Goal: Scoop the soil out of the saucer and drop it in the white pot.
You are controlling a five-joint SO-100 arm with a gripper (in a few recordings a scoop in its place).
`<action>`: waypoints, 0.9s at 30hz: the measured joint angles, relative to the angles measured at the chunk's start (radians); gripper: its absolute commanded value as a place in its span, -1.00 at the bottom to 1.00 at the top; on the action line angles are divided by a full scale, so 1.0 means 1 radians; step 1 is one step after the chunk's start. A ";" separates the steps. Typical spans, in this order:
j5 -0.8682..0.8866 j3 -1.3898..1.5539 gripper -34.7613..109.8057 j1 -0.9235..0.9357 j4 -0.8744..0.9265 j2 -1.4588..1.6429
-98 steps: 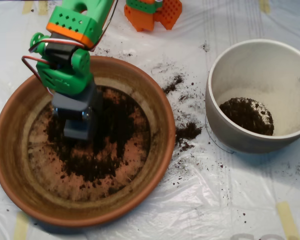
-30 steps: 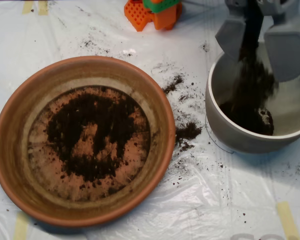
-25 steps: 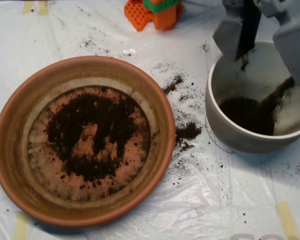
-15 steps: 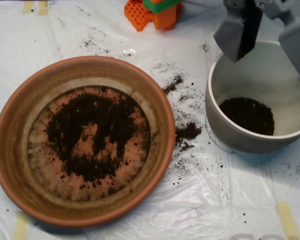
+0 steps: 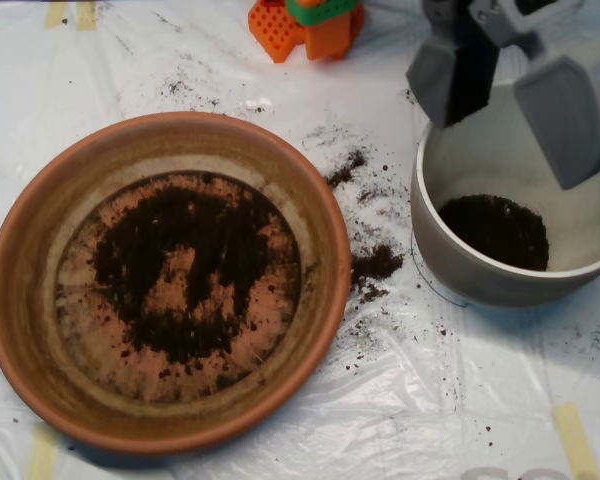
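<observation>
My scoop (image 5: 505,100) hung with its two grey halves spread apart above the white pot (image 5: 460,262), where a dark mound of soil (image 5: 493,230) lay. More soil covered the floor of the saucer (image 5: 40,240) at left, with crumbs on the plastic sheet (image 5: 400,400) between them.

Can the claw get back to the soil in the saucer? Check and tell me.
Probably yes. The claw hangs open above the white pot, and the soil lies uncovered in the saucer, with nothing standing between them on the plastic sheet.
</observation>
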 measured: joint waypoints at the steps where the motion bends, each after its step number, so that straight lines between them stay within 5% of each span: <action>1: 0.012 0.000 0.03 0.025 0.000 0.015; 16: -0.012 0.555 0.07 0.581 -0.302 0.232; 27: -0.017 0.805 0.11 0.851 -0.558 0.075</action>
